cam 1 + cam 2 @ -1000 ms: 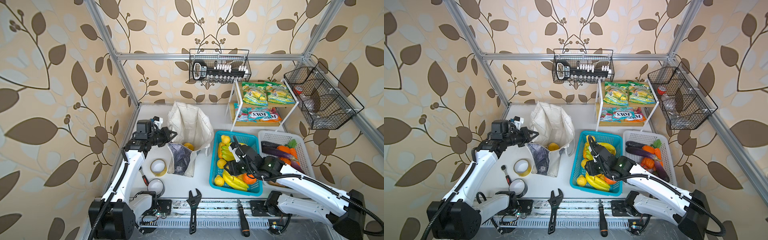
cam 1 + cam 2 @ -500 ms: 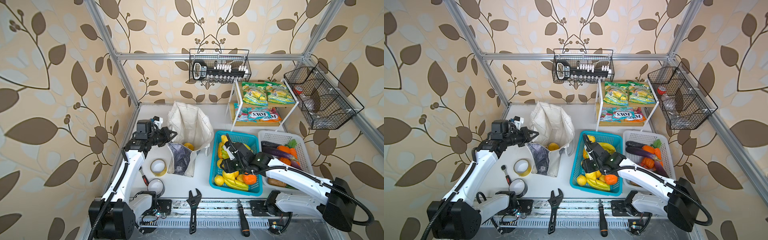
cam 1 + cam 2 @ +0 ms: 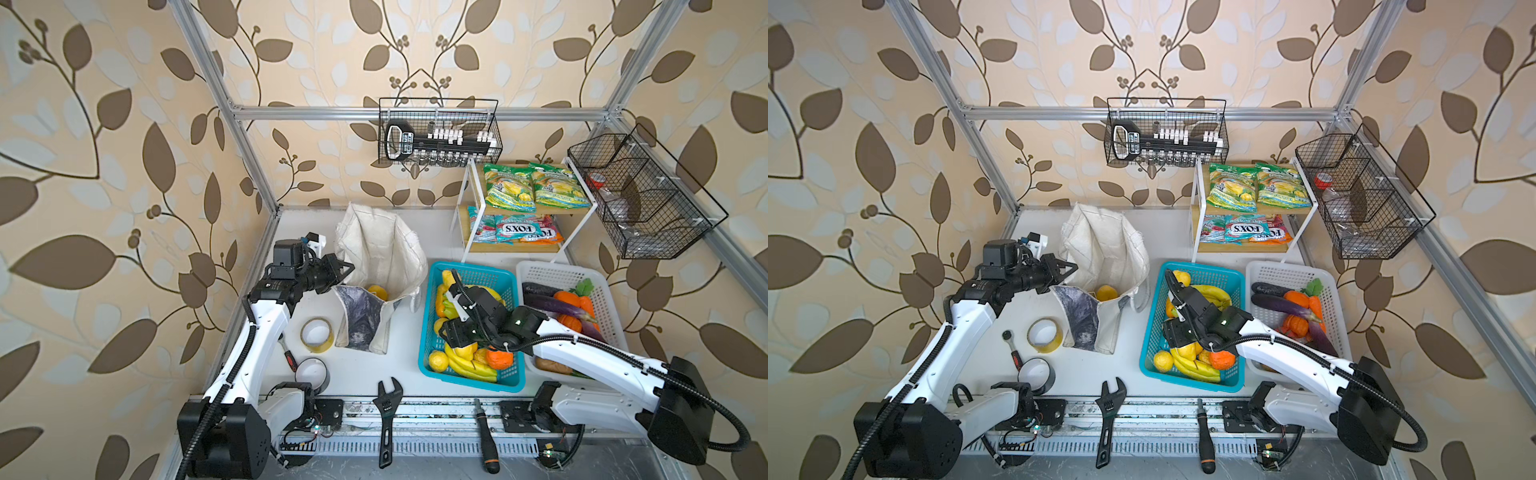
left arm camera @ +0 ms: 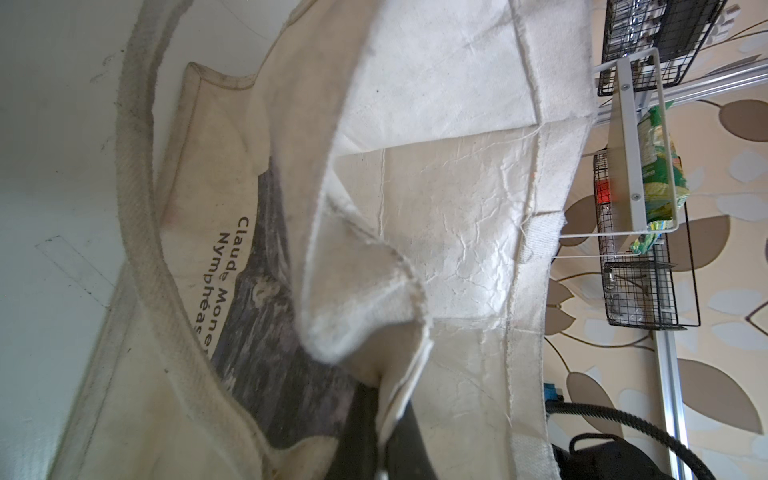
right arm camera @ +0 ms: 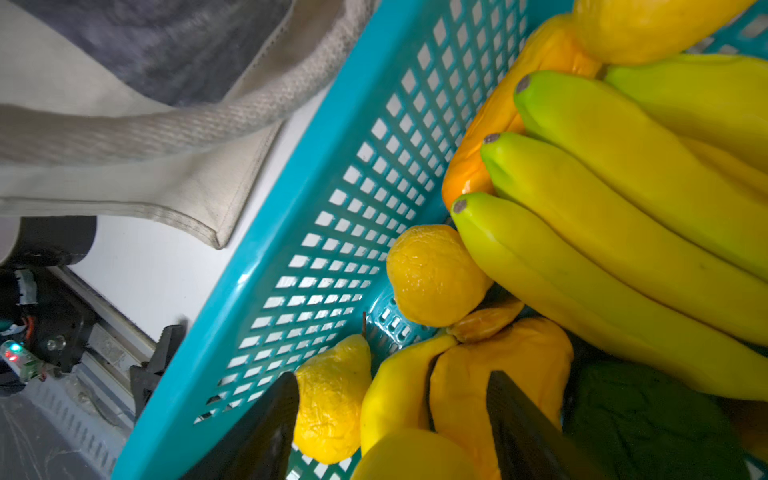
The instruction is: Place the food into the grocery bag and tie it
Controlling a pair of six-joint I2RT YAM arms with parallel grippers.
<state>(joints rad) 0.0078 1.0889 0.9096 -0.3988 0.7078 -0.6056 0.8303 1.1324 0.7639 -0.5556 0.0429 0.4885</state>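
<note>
1. The bag (image 3: 376, 249) stands open on the counter (image 3: 357, 376), just left of the blue basket (image 3: 424, 328). One yellow citrus (image 3: 377, 292) lies inside it.
2. The left gripper (image 3: 347, 270) has its jaws closed tight on the bag's rim at its left side, with fabric pinched between them.
3. A second citrus (image 5: 436, 276) lies in the blue basket beside bananas (image 5: 623, 249).
4. The right gripper (image 5: 392, 376) hangs low in that basket, jaws spread wide over the fruit and gripping nothing.
5. Two green packets (image 3: 505, 189) lie on top of the shelf (image 3: 515, 248), behind the blue basket.
6. A tape roll (image 3: 317, 334) and a wrench (image 3: 388, 411) lie on the counter nearer the front.
</note>
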